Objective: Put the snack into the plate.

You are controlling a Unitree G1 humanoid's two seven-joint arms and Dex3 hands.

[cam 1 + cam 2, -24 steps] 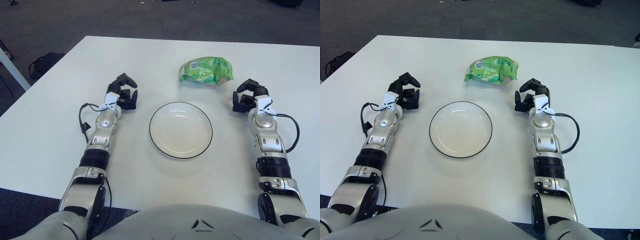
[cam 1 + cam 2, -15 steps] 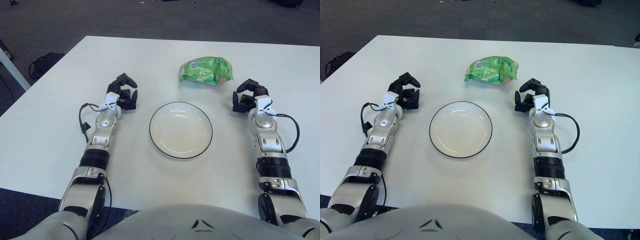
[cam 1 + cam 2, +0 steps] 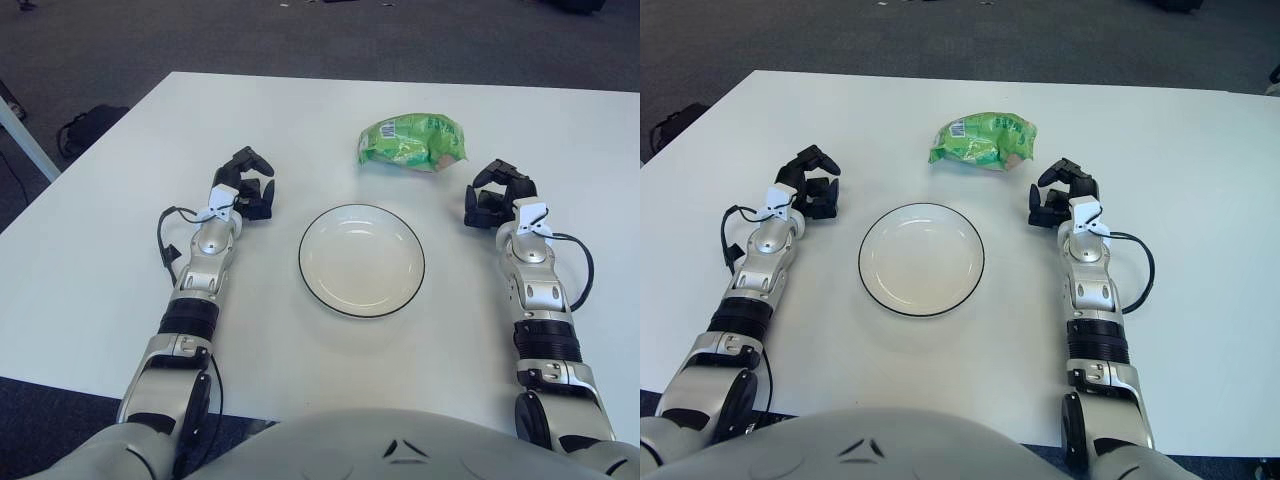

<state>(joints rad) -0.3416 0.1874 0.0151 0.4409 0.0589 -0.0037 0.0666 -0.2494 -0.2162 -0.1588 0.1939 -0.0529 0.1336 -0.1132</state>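
Observation:
A green snack bag (image 3: 414, 142) lies on the white table beyond the plate, a little to its right. The white plate (image 3: 361, 260) with a dark rim sits empty at the table's middle. My right hand (image 3: 492, 194) is to the right of the plate and just below and right of the bag, fingers curled, holding nothing. My left hand (image 3: 247, 186) shows to the left of the plate, fingers curled and empty.
The white table (image 3: 320, 120) ends in a far edge with dark carpet behind it. A dark bag (image 3: 88, 125) lies on the floor off the table's left side.
My right forearm has shifted slightly, with the hand edging a little toward the snack bag. The left arm, plate and bag have not moved.

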